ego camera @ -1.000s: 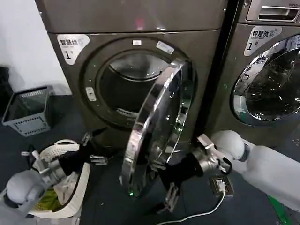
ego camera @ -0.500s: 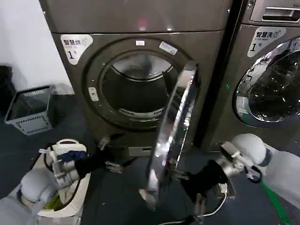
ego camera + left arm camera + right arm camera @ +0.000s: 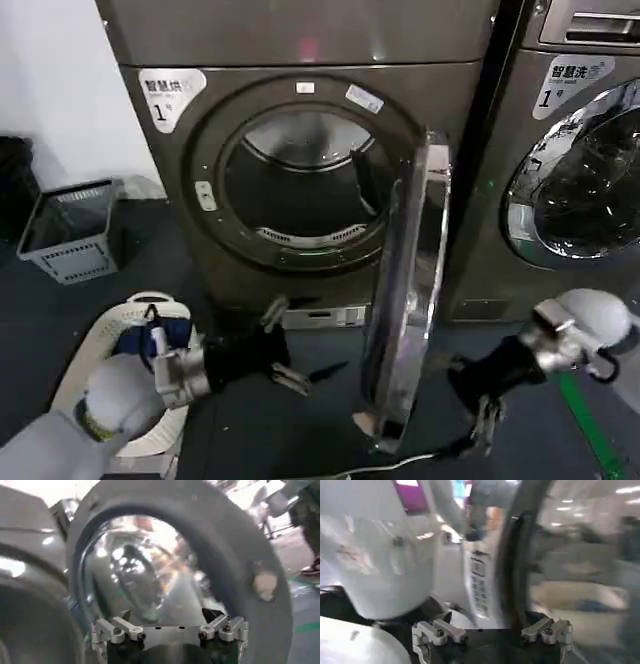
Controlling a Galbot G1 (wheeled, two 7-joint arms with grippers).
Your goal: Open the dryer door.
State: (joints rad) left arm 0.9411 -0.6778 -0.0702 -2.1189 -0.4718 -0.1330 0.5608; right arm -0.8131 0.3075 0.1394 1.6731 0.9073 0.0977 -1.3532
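The left gripper is held low, spread open and empty, near the big round chrome-rimmed dryer door. The right gripper is also open and empty, just beside that door. The door is swung wide open, seen edge-on.

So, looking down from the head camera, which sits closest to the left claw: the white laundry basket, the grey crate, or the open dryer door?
From the left claw:
1. White laundry basket, just behind it, low on the left.
2. Dryer door, swung open to its right.
3. Grey crate, far left by the wall.
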